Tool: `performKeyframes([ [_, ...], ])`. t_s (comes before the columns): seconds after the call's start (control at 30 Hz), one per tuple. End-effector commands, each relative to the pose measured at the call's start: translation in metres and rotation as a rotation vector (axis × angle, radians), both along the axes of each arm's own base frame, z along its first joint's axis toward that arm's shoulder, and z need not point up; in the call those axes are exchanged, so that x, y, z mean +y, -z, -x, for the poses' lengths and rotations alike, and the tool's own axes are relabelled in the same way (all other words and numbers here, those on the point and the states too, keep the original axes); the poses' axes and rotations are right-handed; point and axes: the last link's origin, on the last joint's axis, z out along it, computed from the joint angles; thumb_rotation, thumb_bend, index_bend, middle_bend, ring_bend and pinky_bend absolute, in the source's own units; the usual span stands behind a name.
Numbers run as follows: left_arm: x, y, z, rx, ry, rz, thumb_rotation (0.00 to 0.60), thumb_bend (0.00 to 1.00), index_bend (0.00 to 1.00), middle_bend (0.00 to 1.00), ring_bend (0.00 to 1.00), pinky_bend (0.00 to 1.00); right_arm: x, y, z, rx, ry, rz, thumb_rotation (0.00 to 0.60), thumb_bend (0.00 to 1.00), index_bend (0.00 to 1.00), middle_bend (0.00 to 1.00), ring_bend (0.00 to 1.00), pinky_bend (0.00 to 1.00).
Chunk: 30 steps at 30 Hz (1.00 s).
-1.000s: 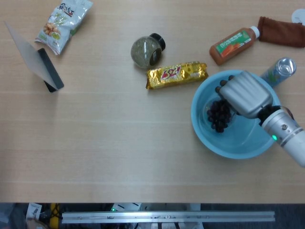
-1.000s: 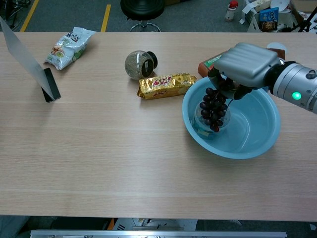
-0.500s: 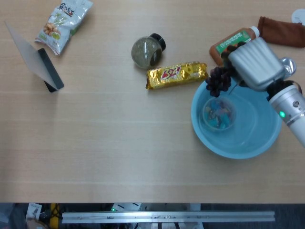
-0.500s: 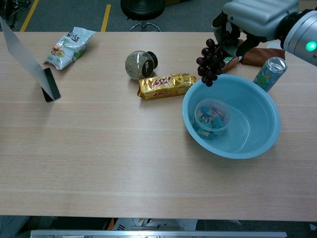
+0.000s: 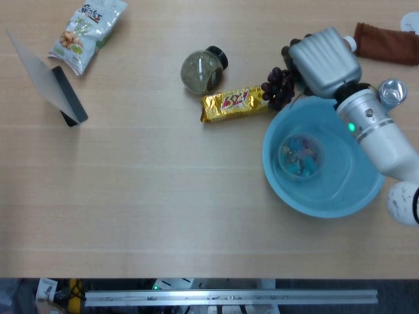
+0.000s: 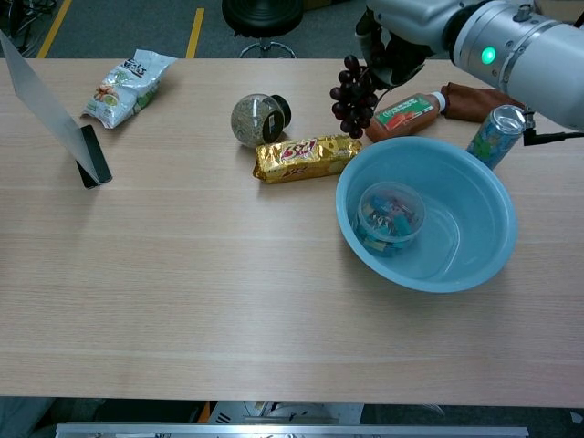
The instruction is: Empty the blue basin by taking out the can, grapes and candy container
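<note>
A pale wood tabletop (image 6: 182, 301) seen from the chest and from overhead. Nearest, at right, sits the blue basin (image 6: 474, 265) (image 5: 340, 199). Inside it, toward its left side, stands the candy container (image 6: 389, 217) (image 5: 300, 156), a clear tub of coloured sweets, now in plain sight; a second ago the grapes hung over it and hid it.

Just beyond the basin's left rim lies a gold snack pack (image 6: 306, 157) (image 5: 236, 103), and behind that a round jar (image 6: 256, 119) (image 5: 201, 70) on its side. Far left, a grey stand (image 6: 50, 105) leans over a dark phone (image 6: 94, 155), with a snack bag (image 6: 126, 87) behind them.

The can (image 6: 495, 135) (image 5: 391, 91) stands on the tabletop behind the basin's right rim, partly hidden by the forearm in the overhead view. An orange bottle (image 6: 406, 112) lies behind the basin; overhead the hand covers nearly all of it. A brown cloth (image 6: 474, 100) (image 5: 386, 42) lies farther back.

The right hand (image 6: 394, 41) (image 5: 324, 60) is cut off by the top edge in the chest view. Its fingers (image 6: 379, 55) pinch the stem of the grapes (image 6: 352, 96) (image 5: 278, 90), which hang in the air above the tabletop, left of the bottle and behind the snack pack. Half a second ago the bunch hung over the basin's far rim; it has since moved left and away, clear of the basin. The left hand shows in neither view.
</note>
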Motion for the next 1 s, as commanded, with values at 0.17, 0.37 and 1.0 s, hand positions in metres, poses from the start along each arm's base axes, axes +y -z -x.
performKeyframes([
  [0.17, -0.003, -0.001, 0.002, 0.000, -0.011, -0.004, 0.600, 0.27, 0.29, 0.24, 0.21, 0.17, -0.008, 0.028, -0.026, 0.004, 0.012, -0.023, 0.600, 0.39, 0.60, 0.52, 0.52, 0.72],
  [0.37, -0.005, -0.001, 0.004, 0.000, -0.019, -0.010, 0.600, 0.27, 0.29, 0.24, 0.21, 0.17, -0.005, 0.046, -0.046, -0.003, 0.022, -0.069, 0.600, 0.35, 0.35, 0.38, 0.37, 0.63],
  [1.0, -0.006, -0.005, 0.007, -0.008, -0.016, -0.015, 0.600, 0.27, 0.29, 0.24, 0.21, 0.17, 0.048, 0.007, -0.020, 0.018, -0.031, -0.192, 0.600, 0.02, 0.06, 0.24, 0.19, 0.47],
])
